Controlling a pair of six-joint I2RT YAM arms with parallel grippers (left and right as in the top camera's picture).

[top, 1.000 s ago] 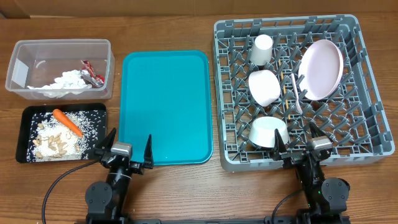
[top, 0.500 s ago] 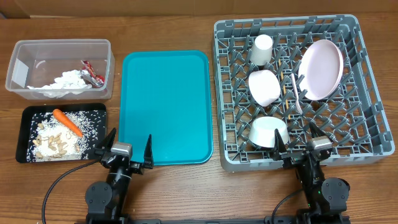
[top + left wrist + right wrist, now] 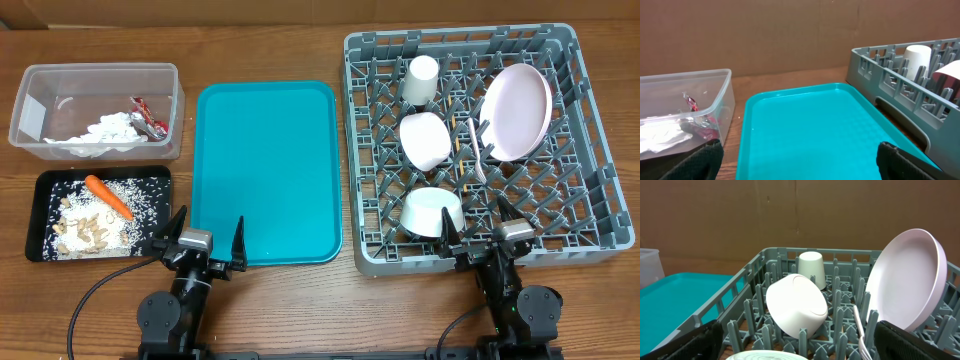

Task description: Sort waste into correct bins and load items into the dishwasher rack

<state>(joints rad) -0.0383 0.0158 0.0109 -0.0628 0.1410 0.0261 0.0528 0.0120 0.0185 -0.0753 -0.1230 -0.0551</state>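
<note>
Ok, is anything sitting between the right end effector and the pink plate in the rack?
Only upright pegs of the rack. The front bowl and the fork sit left of the line from the open right end effector to the plate.

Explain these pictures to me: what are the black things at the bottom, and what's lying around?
They are two robot arms, left arm and right arm, each ending in jaws; both pairs stand open, holding nothing. One camera looks down from above; two ride the wrists. On the table: a clear tub with napkin and red wrapper, a black tray with carrot and food scraps, a teal tray, and a grey rack holding bowls, cup and plate.
</note>
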